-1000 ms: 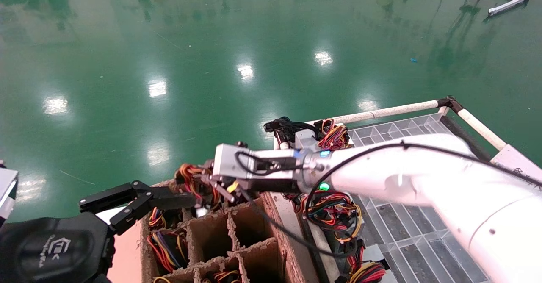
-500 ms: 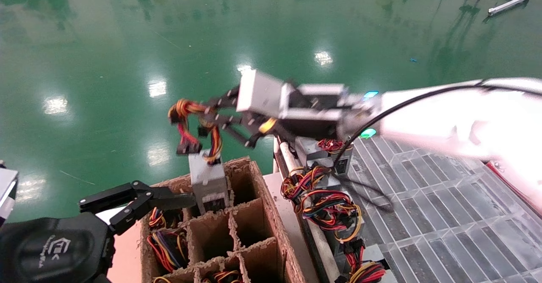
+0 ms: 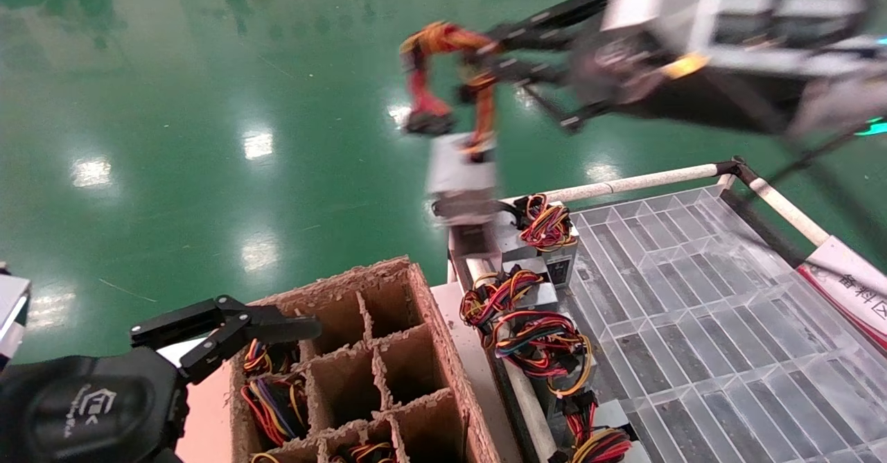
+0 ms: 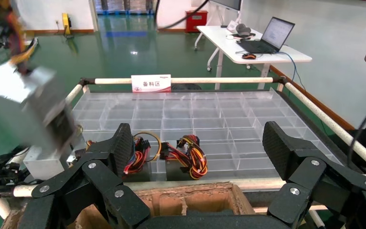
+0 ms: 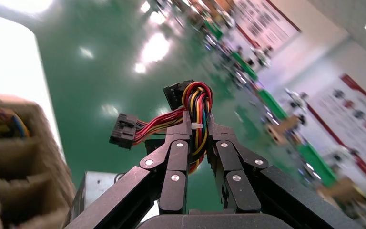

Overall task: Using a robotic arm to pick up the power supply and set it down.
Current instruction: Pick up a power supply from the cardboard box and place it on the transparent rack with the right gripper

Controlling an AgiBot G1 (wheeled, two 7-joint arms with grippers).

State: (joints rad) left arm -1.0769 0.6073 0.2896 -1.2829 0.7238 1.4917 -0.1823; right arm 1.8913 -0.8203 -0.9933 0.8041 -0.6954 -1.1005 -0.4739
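Right gripper (image 3: 485,50): at 1 o'clock, fingers (image 5: 178,157) clamped on the wires (image 5: 198,102).
Power supply (image 3: 461,172): dangling below, above the floor.
Left gripper (image 3: 229,328): at 8 o'clock, fingers apart beside the cardboard box (image 3: 416,324).

Glossy green floor (image 3: 208,102) fills the upper frame. Lower right, a clear plastic gridded tray counter (image 3: 693,310) carries silver power-supply boxes with red-yellow wire bundles (image 3: 540,338) along its left edge.
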